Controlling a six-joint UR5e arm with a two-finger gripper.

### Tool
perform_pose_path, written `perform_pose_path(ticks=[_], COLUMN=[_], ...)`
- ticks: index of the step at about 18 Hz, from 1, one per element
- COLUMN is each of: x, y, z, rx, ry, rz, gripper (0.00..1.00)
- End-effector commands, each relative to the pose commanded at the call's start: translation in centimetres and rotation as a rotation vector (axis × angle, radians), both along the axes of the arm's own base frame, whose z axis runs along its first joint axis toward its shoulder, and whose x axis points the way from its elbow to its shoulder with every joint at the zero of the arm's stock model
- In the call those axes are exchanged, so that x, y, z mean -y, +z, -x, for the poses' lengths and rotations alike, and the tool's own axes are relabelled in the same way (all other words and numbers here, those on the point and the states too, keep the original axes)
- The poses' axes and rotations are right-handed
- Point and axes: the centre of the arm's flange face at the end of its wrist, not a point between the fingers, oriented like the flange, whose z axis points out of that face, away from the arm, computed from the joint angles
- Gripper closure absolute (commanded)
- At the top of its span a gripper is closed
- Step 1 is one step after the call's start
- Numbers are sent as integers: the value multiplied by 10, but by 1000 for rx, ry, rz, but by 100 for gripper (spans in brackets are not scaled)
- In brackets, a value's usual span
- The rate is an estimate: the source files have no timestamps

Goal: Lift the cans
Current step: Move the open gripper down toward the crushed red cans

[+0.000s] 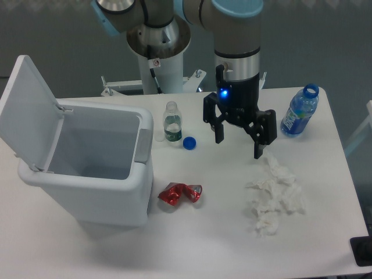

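Note:
A crushed shiny red can (179, 194) lies on the white table, just right of the bin's front corner. My gripper (239, 147) hangs open and empty above the table, up and to the right of the can, well apart from it. Its two black fingers (258, 150) point down and are spread wide.
An open white bin (96, 168) with its lid raised stands at the left. A small clear green-labelled bottle (171, 122) and a blue cap (189, 142) sit behind the can. A blue-labelled bottle (300, 111) stands at the far right. Crumpled white tissue (274, 195) lies right of the can.

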Motion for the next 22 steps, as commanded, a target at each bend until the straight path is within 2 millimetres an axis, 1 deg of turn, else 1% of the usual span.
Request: perform_pose_path(ticks=[5,8,9,10,12,13,14,18,19,22], x=[-3,-5,-7,-9,-6,-7,-12,-15,-15,-26], y=[-5,-17,-24,-31,-56,-66,-76,-94,-102,-123], z=[-1,-1,-2,-7,-15,-18,-27,-31,-32,-38], rx=[3,23,34,46,73,84,95,120,128,132], ry=[1,0,-5,-12,-20,-24,-41,-55,-70,-156], rz=[-1,9,15,21,43,49,60,85,99,143], gripper=[0,0,0,0,0,0,0,0,0,0])
